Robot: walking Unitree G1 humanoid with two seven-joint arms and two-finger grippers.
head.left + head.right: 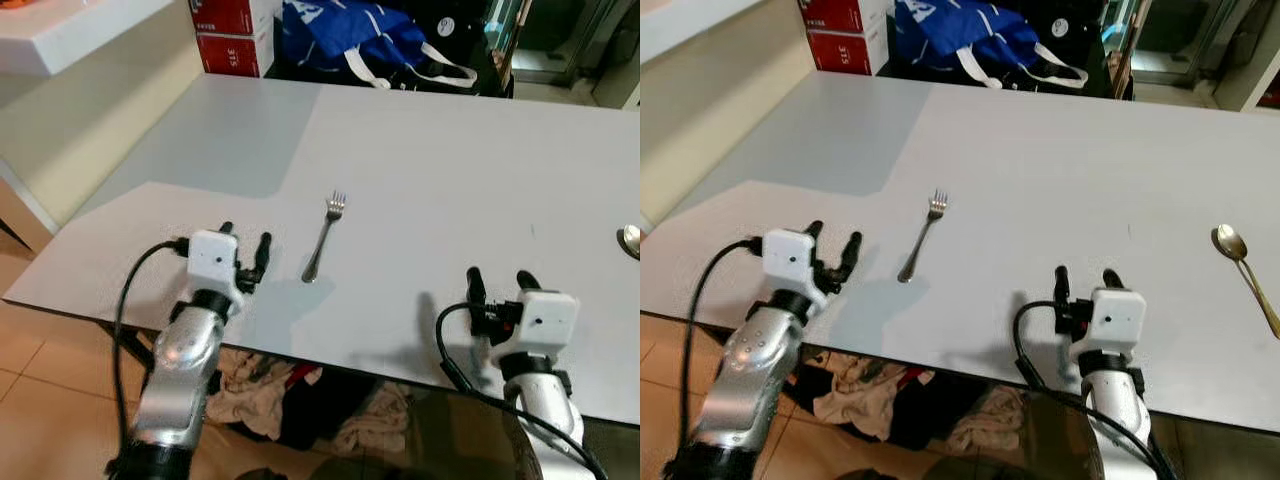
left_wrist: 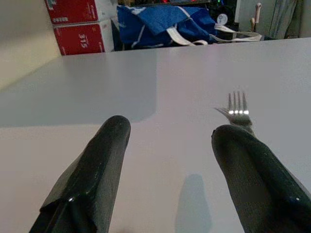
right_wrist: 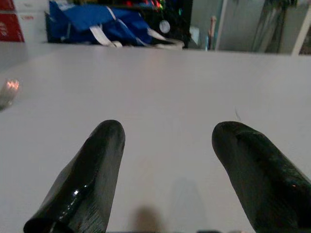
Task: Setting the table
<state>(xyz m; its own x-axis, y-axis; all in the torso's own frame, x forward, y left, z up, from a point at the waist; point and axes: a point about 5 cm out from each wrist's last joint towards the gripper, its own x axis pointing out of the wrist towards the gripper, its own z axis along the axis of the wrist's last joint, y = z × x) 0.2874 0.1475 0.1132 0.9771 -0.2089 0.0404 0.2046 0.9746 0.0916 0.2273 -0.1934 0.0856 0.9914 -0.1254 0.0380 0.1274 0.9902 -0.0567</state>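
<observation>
Left gripper (image 1: 246, 243) open | fork (image 1: 324, 237) lengthwise, tines away

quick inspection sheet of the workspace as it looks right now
surface: white rectangular table, partly shaded at the far left corner
job's things: silver metal fork lying flat, tines pointing away from the robot; gold-coloured spoon near the right edge
clutter: nothing seen on the table
grippers: left gripper open, over the near edge just left of the fork; right gripper open, over the near edge, holding nothing
cables: black cable looping off the left wrist; another at the right wrist
surroundings: red boxes, blue bag, crumpled clothes on the floor under the table
</observation>
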